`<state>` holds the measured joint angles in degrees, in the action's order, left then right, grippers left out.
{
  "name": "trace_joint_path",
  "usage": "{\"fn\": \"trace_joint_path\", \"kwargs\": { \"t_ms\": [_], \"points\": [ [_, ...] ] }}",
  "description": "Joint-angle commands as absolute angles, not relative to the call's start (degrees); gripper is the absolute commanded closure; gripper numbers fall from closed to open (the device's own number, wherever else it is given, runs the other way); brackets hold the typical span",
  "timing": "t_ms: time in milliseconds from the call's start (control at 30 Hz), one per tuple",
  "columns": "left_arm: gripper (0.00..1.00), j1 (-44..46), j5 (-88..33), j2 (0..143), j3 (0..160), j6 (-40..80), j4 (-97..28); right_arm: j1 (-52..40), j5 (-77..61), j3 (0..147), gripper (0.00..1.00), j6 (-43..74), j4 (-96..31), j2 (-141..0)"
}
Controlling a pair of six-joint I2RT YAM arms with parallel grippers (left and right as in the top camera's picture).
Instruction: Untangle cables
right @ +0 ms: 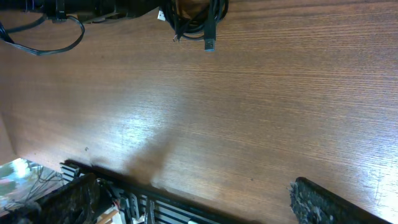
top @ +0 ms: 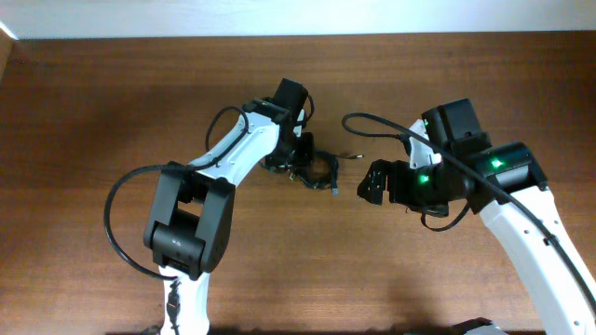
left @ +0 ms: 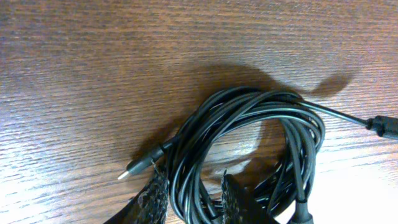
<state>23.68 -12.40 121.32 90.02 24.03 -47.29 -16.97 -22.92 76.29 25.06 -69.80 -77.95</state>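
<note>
The cables (left: 249, 137) lie as a small coiled bundle of thin black cords on the wooden table, seen from overhead (top: 321, 172) between the two arms. A silver-tipped plug (left: 134, 169) sticks out at the coil's left and a black plug (left: 385, 126) trails off to the right. My left gripper (left: 193, 199) has its two fingers on either side of several strands at the coil's near side, closing on them. My right gripper (top: 372, 181) hovers to the right of the bundle, wide open and empty. The bundle (right: 196, 18) shows far off in the right wrist view.
The brown wooden table (top: 93, 102) spreads all around. A thick black arm cable (top: 116, 214) loops beside the left arm and another (top: 372, 123) arcs off the right arm. A black rail (right: 155, 202) marks the table's edge in the right wrist view.
</note>
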Motion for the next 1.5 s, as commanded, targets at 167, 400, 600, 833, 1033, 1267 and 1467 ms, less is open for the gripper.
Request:
{"fn": "trace_joint_path", "kwargs": {
  "t_ms": [167, 400, 600, 833, 1033, 1267, 1467],
  "points": [
    [0.76, 24.01, -10.02, 121.93, 89.93, 23.51, -47.57, -17.34, -22.22, 76.40, 0.02, 24.95, -69.56, -78.17],
    [0.78, 24.03, -10.00, 121.93, 89.93, 23.49, -47.59, -17.34, -22.22, 76.40, 0.01, 24.95, -69.56, -78.17],
    [0.82, 24.25, -9.74, 121.95, 89.82, 23.51, -47.62, -17.34, -22.22, 76.40, 0.01, 24.93, -69.54, -78.17],
    [0.84, 24.25, -8.49, 121.95, 88.82, 23.51, -47.62, -17.34, -22.22, 76.40, 0.01, 24.93, -69.56, -78.17],
    [1.00, 24.23, -8.54, 121.93, 88.79, 23.49, -47.24, -17.34, -22.20, 76.40, 0.02, 24.93, -69.12, -78.17],
    [1.00, 24.25, -19.84, 120.14, 91.88, 14.48, -49.41, -17.34, -21.65, 76.40, 0.01, 24.95, -67.70, -78.17],
    [1.00, 24.23, -19.11, 112.44, 92.75, 13.15, -49.80, -17.28, -20.01, 76.40, 0.02, 24.95, -67.24, -78.17]
  ]
}}
